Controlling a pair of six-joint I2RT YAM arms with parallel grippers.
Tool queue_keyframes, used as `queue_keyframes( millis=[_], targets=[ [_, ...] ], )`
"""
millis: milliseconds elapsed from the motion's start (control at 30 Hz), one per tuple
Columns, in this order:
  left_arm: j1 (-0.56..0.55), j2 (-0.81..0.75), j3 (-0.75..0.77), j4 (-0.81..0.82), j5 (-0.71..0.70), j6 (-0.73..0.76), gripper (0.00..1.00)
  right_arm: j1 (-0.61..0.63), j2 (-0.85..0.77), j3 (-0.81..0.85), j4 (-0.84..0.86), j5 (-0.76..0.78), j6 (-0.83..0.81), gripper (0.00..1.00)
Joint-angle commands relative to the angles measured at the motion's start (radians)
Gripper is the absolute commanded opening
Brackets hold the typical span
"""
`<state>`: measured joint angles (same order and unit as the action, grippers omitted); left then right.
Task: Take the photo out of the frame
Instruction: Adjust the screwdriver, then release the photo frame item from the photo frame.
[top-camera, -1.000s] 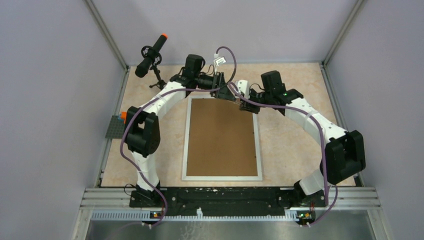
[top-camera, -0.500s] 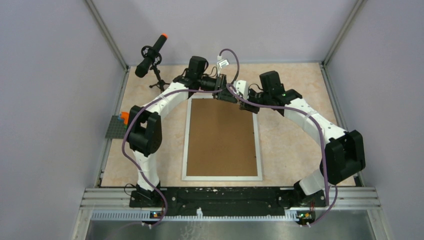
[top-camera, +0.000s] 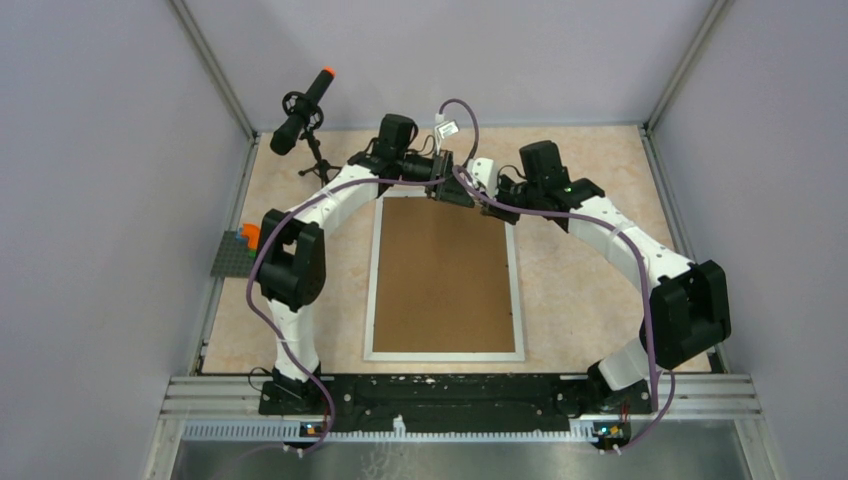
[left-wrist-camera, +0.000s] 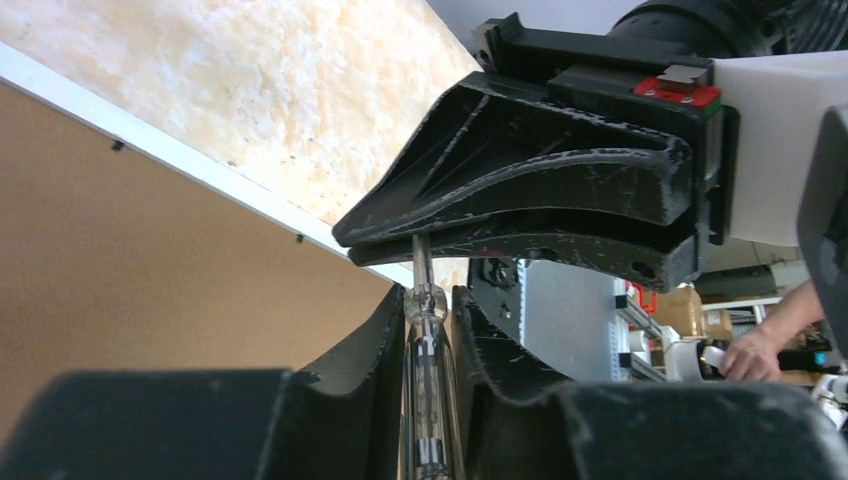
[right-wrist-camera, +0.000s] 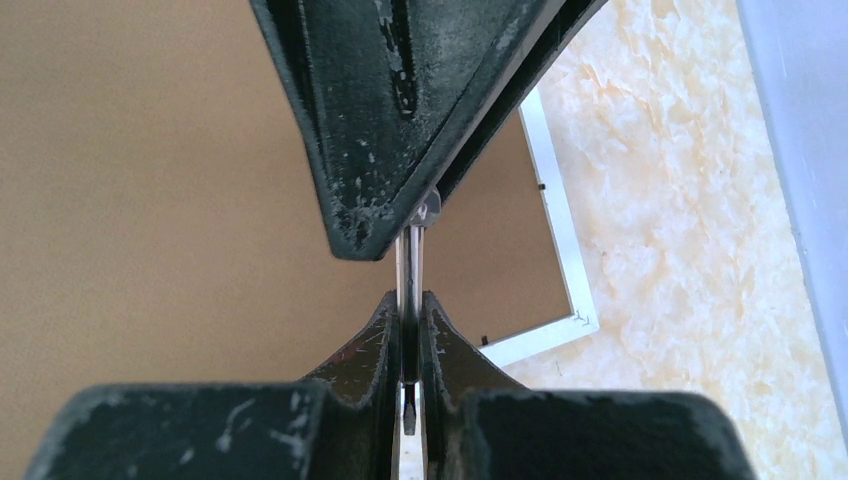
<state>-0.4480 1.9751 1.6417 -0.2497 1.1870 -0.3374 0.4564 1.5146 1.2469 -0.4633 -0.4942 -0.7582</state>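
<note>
We find the left gripper (left-wrist-camera: 428, 297) clamped on the clear handle of a thin tool (left-wrist-camera: 426, 400). The right gripper (right-wrist-camera: 410, 300) meets it tip to tip, its jaws pressed together on the same tool's metal shaft. Directly beneath both grippers lies the frame (top-camera: 371, 290), flat on the table (top-camera: 580, 300) with its back upward; the grippers hang over its far edge. A brown backing board (top-camera: 443, 275) fills the frame. We cannot see the photo. Beyond the left gripper, to its outer side, a black rod (top-camera: 302, 112) with an orange tip stands on a small tripod. A grey studded plate (top-camera: 228, 255) sits at the table's left edge, beside the left arm's elbow.
</note>
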Motion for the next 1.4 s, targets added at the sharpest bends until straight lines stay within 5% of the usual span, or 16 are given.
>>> queue_keyframes(
  millis=[0, 100, 167, 300, 333, 433, 633, 733, 867, 1000, 1133, 1367],
  targets=[
    [-0.013, 0.003, 0.009, 0.022, 0.046, 0.025, 0.19, 0.010, -0.028, 0.039, 0.061, -0.008, -0.009, 0.00],
    [-0.011, -0.021, -0.028, 0.115, 0.046, -0.010, 0.00, 0.010, -0.039, 0.025, 0.064, -0.011, 0.001, 0.03],
    [0.000, -0.046, -0.062, 0.169, 0.038, -0.009, 0.00, 0.010, -0.046, 0.021, 0.087, 0.039, 0.057, 0.40],
    [0.048, -0.094, -0.126, 0.243, 0.006, 0.055, 0.00, -0.086, -0.085, -0.021, 0.192, 0.059, 0.279, 0.94],
    [0.056, -0.094, -0.129, 0.240, -0.013, 0.076, 0.00, -0.130, -0.100, -0.035, 0.226, 0.022, 0.346, 0.98],
    [0.072, -0.100, -0.160, 0.262, -0.036, 0.124, 0.00, -0.250, -0.081, 0.005, 0.185, -0.150, 0.450, 0.99],
    [0.071, -0.123, -0.295, 0.506, -0.108, 0.232, 0.00, -0.384, 0.186, 0.215, -0.192, -0.399, 0.529, 0.99],
    [0.066, -0.092, -0.295, 0.542, -0.161, 0.324, 0.00, -0.416, 0.241, 0.187, -0.153, -0.411, 0.633, 0.96],
    [0.062, 0.015, -0.184, 0.467, -0.175, 0.219, 0.00, -0.420, 0.288, 0.142, -0.068, -0.322, 0.731, 0.90],
    [0.041, 0.017, -0.282, 0.626, -0.178, 0.183, 0.00, -0.420, 0.331, 0.103, -0.005, -0.303, 0.788, 0.86],
    [0.037, 0.079, -0.224, 0.509, -0.176, 0.190, 0.00, -0.420, 0.384, 0.081, 0.022, -0.323, 0.832, 0.78],
    [0.034, 0.153, -0.226, 0.563, -0.205, 0.153, 0.00, -0.419, 0.465, 0.066, 0.102, -0.301, 0.867, 0.56]
  ],
)
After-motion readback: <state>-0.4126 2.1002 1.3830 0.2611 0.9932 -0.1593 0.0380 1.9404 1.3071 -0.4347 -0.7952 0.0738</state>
